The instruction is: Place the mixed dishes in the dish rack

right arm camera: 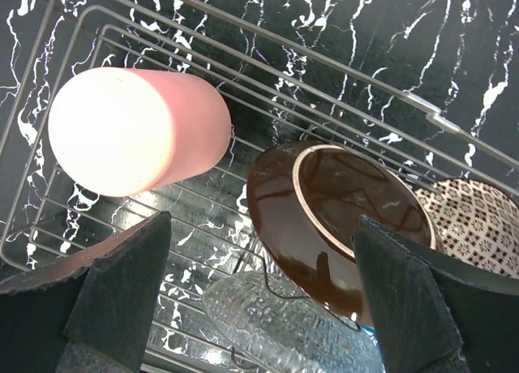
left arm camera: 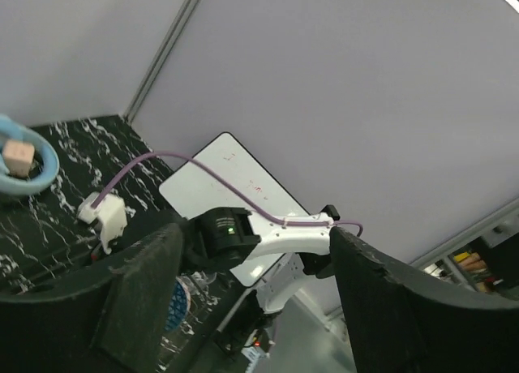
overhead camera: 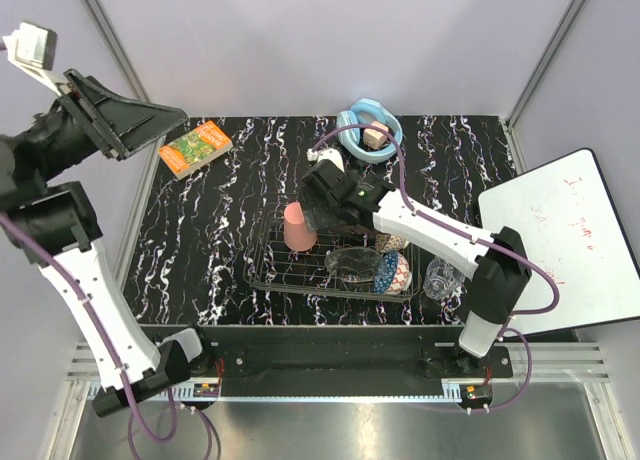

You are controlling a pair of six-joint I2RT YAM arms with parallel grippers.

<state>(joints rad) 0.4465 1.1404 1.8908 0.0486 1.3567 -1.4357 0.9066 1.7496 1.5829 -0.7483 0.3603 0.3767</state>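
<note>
The wire dish rack sits mid-table. In it stand the upside-down pink cup, the clear glass bowl and the blue patterned bowl. The clear glass cup stands on the table just right of the rack. My right gripper is open and empty over the rack. In its wrist view, the gripper hovers above the tilted red plate, whose dark underside leans over the glass bowl, beside the pink cup and rack wires. My left gripper is open, raised far left, and shows empty in its wrist view.
A light-blue bowl with a tan cube stands behind the rack and also shows in the left wrist view. An orange-green book lies at the back left. A whiteboard lies along the right edge.
</note>
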